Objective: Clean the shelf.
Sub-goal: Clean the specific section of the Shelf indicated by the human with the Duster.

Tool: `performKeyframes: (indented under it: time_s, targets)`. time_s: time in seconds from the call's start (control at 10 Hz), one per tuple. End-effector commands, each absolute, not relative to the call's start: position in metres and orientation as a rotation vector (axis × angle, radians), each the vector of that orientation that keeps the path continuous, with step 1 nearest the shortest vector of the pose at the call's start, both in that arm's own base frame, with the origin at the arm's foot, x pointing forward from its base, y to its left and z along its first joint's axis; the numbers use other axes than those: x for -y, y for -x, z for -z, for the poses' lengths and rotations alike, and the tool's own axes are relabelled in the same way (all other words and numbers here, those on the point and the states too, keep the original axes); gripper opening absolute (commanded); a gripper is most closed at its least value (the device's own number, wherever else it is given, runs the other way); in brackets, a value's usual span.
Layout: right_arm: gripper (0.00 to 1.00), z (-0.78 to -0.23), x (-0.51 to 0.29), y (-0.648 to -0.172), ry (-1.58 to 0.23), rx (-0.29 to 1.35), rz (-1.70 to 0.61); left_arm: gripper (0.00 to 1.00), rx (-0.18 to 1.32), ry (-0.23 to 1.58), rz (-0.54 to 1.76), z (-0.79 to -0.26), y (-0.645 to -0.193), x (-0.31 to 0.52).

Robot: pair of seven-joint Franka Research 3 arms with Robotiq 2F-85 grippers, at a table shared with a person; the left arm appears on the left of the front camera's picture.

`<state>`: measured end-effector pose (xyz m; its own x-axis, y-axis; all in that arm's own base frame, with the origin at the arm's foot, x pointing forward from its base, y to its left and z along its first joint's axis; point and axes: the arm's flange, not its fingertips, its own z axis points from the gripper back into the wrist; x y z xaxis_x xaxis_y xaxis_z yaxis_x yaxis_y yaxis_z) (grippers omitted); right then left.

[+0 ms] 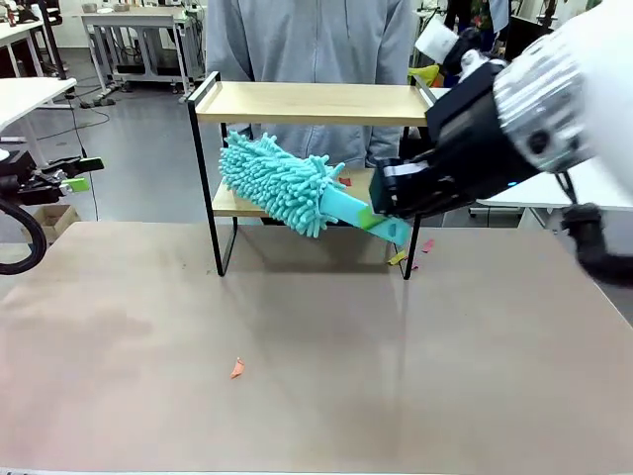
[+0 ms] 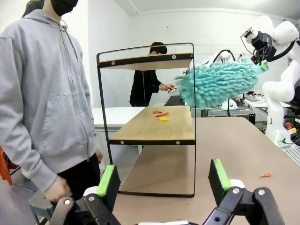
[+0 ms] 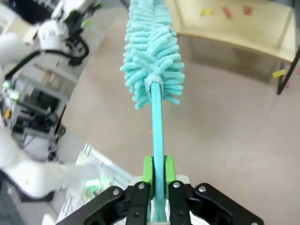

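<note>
The duster [image 1: 282, 183] is turquoise all over, shaggy head and flat handle alike. The shelf [image 1: 307, 102] has pale wooden boards in a black frame, and red and yellow scraps [image 2: 161, 115] dot its lower board. An orange scrap [image 1: 237, 369] lies on the dull beige table [image 1: 445, 396]. The right gripper [image 3: 158, 164] and the left gripper [image 2: 164, 180] are black with bright green pads. The person's hoodie [image 1: 312, 40] is grey.
</note>
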<state>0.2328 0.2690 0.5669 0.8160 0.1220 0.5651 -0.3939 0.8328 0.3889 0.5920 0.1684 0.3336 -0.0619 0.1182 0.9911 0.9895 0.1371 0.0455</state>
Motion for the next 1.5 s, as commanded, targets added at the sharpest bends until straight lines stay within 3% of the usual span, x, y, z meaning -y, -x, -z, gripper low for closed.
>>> performKeyframes:
  time_s: [0.0,0.7,0.9,1.4]
  targets:
    - [0.13,-0.548,-0.29,-0.258,-0.504,0.609,-0.211,1.0,1.402,1.169,1.09,-0.337,-0.591,-0.167]
    - [0.13,-0.558,-0.282,-0.248,-0.506,0.582,-0.271,1.0,1.402,1.169,1.09,-0.337,-0.591,-0.167]
    - [0.13,-0.546,-0.334,-0.278,-0.478,0.729,-0.121,1.0,1.402,1.169,1.09,-0.337,-0.591,-0.167]
    - [0.13,-0.517,-0.425,-0.325,-0.384,0.767,0.013,1.0,1.402,1.169,1.09,-0.337,-0.591,-0.167]
